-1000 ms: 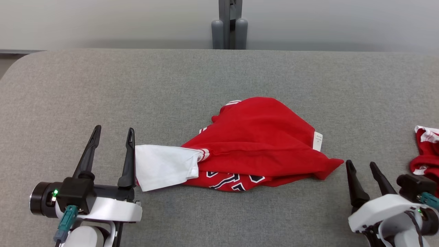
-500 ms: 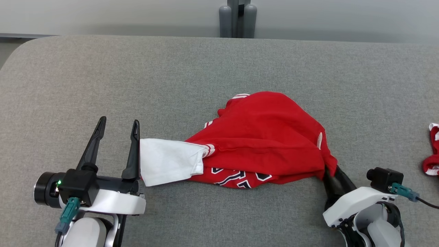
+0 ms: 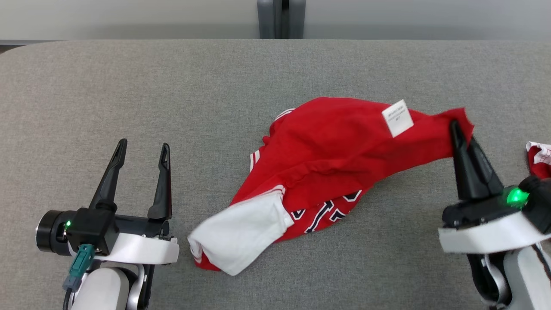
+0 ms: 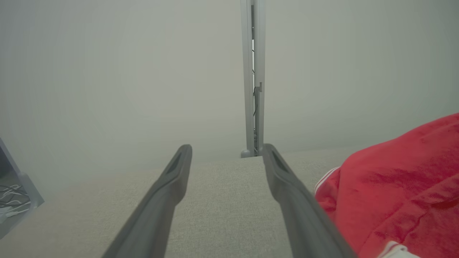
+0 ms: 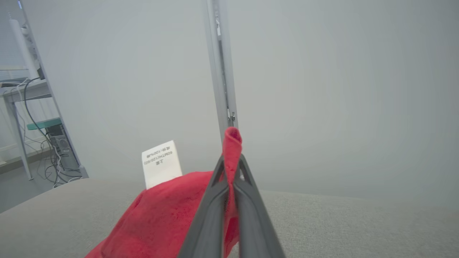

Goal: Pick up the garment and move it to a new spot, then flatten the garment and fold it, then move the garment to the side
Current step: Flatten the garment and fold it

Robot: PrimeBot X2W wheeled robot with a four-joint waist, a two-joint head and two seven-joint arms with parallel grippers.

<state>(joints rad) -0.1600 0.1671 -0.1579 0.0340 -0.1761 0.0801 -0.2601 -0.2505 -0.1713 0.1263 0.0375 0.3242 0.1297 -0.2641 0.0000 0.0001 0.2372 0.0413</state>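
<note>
The left gripper (image 3: 143, 145) and right gripper (image 3: 459, 131) each have 2 long dark pointy fingers (image 3: 111, 181), a white shell (image 3: 137, 254), a black block (image 3: 92, 234) and a green light (image 3: 514, 196), and the left has a blue-green plug (image 3: 79, 268).

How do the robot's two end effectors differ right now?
The left end effector stands open and empty; the right end effector is shut on a corner of the red shirt. The left sits near the shirt's white sleeve; the right holds its corner above the table. Both have two long dark fingers.
</note>
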